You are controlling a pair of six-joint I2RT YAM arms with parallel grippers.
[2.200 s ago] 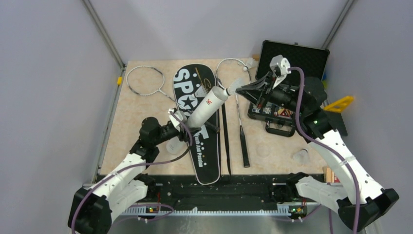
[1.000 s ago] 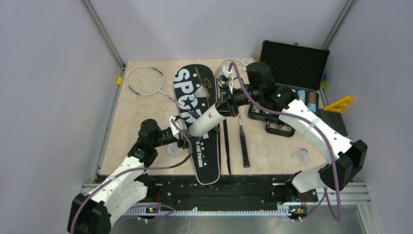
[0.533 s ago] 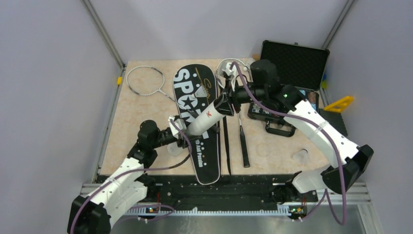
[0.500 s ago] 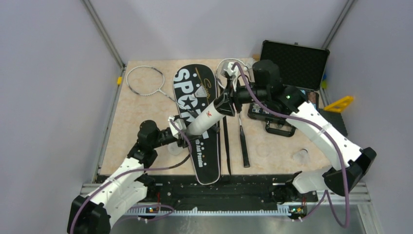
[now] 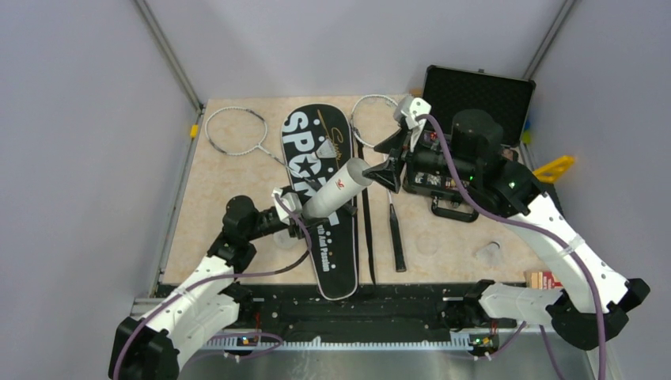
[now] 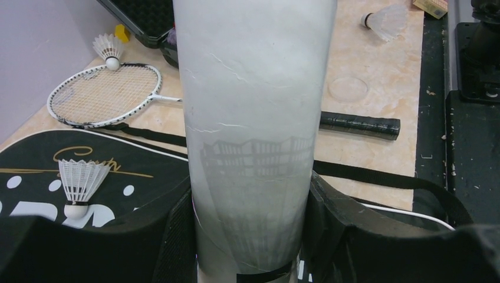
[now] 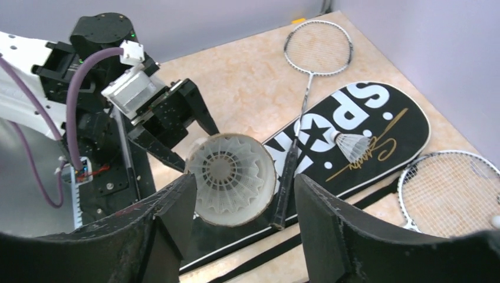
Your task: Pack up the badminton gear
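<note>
My left gripper (image 5: 297, 215) is shut on the lower end of the white tube (image 5: 336, 188), which slants up over the black "SPORT" bag (image 5: 332, 253). In the right wrist view a white shuttlecock (image 7: 231, 171) sits inside the tube's open mouth. My right gripper (image 5: 382, 164) stands open just beyond that mouth, with nothing between its fingers. One shuttlecock (image 5: 324, 148) lies on the bag, another (image 5: 489, 252) on the table at the right. One racket (image 5: 235, 131) lies at the far left, a second racket (image 5: 378, 111) right of the bag.
A black hard case (image 5: 475, 95) stands open at the back right, close behind my right arm. A clear round lid (image 5: 427, 241) lies near the second racket's handle (image 5: 397, 237). The bag's black strap (image 5: 365, 229) runs alongside the bag.
My right gripper has opened and drawn back to the right from the tube's mouth, leaving the shuttlecock inside. The left gripper and the tube have stayed put.
</note>
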